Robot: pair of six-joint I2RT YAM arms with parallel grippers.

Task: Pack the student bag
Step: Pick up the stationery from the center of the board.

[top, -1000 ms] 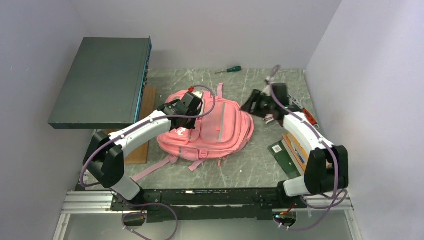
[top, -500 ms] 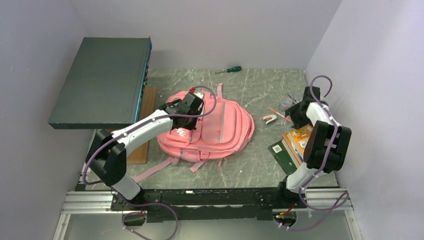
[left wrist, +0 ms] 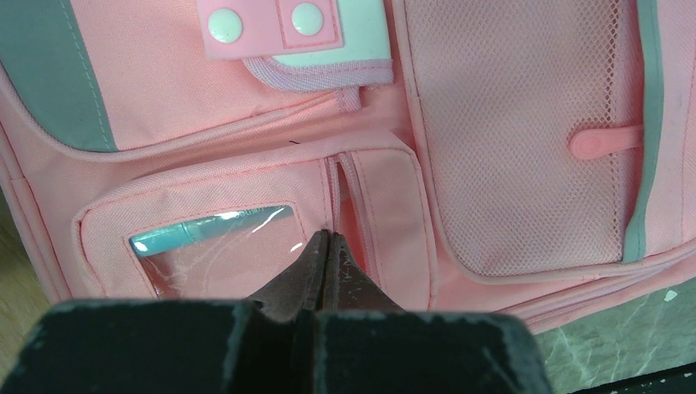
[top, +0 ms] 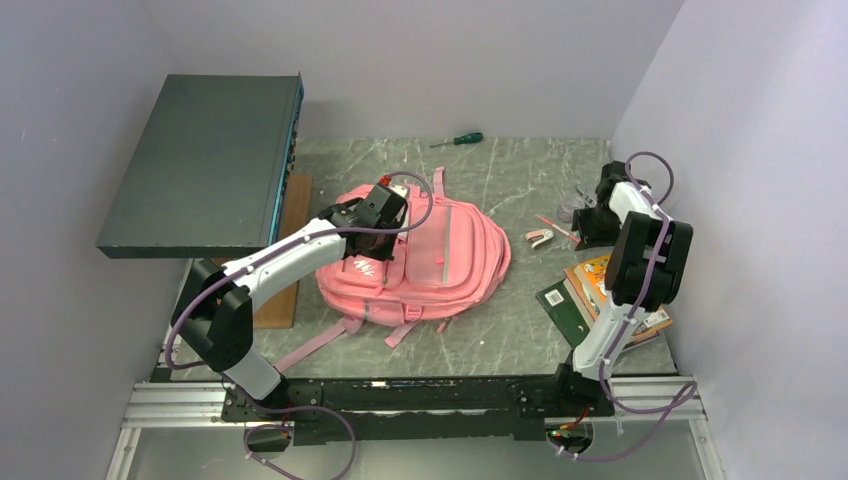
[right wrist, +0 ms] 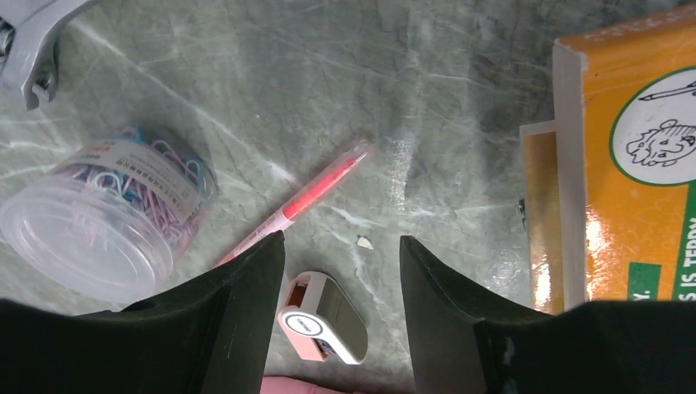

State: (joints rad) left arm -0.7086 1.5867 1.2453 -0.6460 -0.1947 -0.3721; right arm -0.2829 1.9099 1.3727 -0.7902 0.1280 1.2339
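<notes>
**A:** Nearest, at right: why do the right arm's fingers hang spread and empty?
**B:** Probably poised over loose stationery: a pink pen and a clear tub of coloured paper clips.
**A:** Centre?
**B:** The large soft pink fabric student bag lies flat, mid-surface. The left arm's fingers are pressed together at a front-pocket seam, perhaps to work it open.
**A:** Beyond?
**B:** Green marbled surface, green-handled screwdriver, pale lilac walls.
</notes>
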